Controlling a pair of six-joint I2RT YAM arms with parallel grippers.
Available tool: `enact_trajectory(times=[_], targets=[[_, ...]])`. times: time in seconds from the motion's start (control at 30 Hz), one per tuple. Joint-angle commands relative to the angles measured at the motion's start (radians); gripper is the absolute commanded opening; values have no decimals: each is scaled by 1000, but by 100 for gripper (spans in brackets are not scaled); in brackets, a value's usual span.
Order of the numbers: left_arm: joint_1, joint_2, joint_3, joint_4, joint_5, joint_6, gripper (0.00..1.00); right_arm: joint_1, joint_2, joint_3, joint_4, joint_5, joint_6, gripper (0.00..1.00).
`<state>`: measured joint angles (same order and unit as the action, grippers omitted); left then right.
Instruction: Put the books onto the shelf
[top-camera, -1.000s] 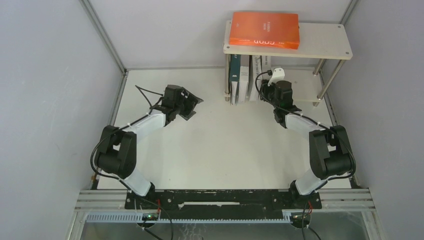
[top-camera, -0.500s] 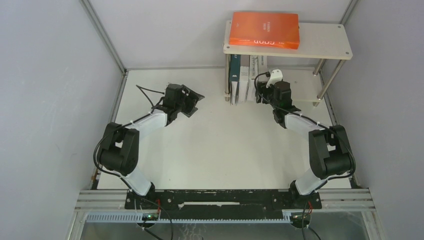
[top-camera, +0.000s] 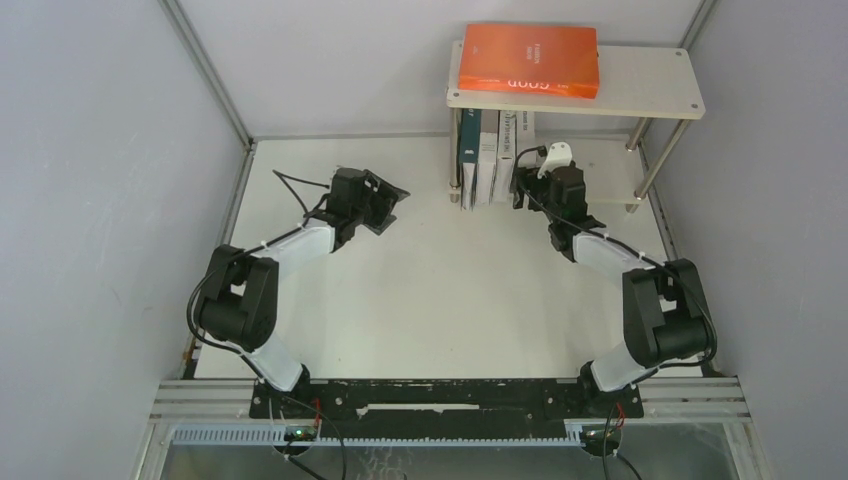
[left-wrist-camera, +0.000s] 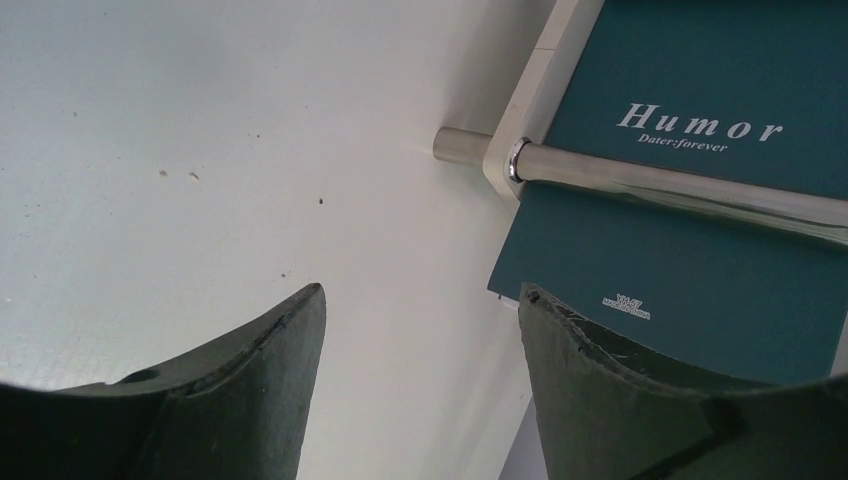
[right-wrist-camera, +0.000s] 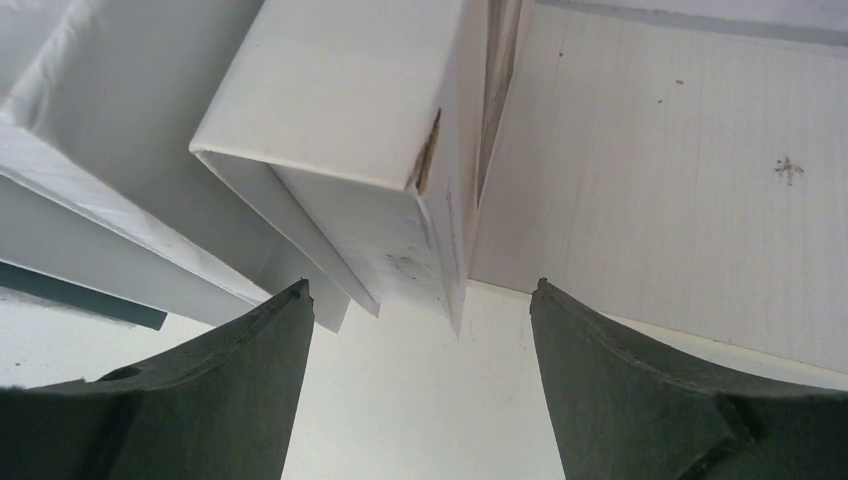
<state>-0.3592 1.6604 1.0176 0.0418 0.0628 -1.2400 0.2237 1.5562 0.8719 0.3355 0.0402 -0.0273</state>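
Right wrist: right gripper (right-wrist-camera: 420, 290) wide open, empty, white book (right-wrist-camera: 340, 140) corner between jaws; left gripper (left-wrist-camera: 421, 290) open.

Left arm (top-camera: 300, 245): base near-left, elbow folded back by the left edge, forearm reaching forward and right, low over the table. Left gripper (top-camera: 388, 205) points right and slightly away. In the wrist view (left-wrist-camera: 420, 300) jaws stand well apart and the dark fingers (left-wrist-camera: 250, 390) grip nothing.

Right arm (top-camera: 610, 255): base near-right, elbow bent out on the right side, forearm stretched forward and left. Right gripper (top-camera: 522, 188) is level with the wrist and aims left and away. In the wrist view (right-wrist-camera: 420, 295) jaws are spread wide, both fingers (right-wrist-camera: 660, 390) touching nothing.
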Motion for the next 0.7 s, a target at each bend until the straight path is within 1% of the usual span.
enact_trajectory(times=[0.0,0.27,0.47,0.57,0.67], targets=[[-12,-54,19,-6,-11,5,75,11,-87,-18,14,25,23,86],[-37,-92,10,-36,-31,3,75,45,-190,-75,-33,53,53,86],[-63,-140,-17,-90,-57,2,75,60,-291,-133,-79,78,67,86],[-82,-174,-42,-105,-59,1,75,69,-352,-155,-127,90,82,87],[-98,-220,-71,-127,-100,7,75,83,-410,-160,-193,96,100,88]])
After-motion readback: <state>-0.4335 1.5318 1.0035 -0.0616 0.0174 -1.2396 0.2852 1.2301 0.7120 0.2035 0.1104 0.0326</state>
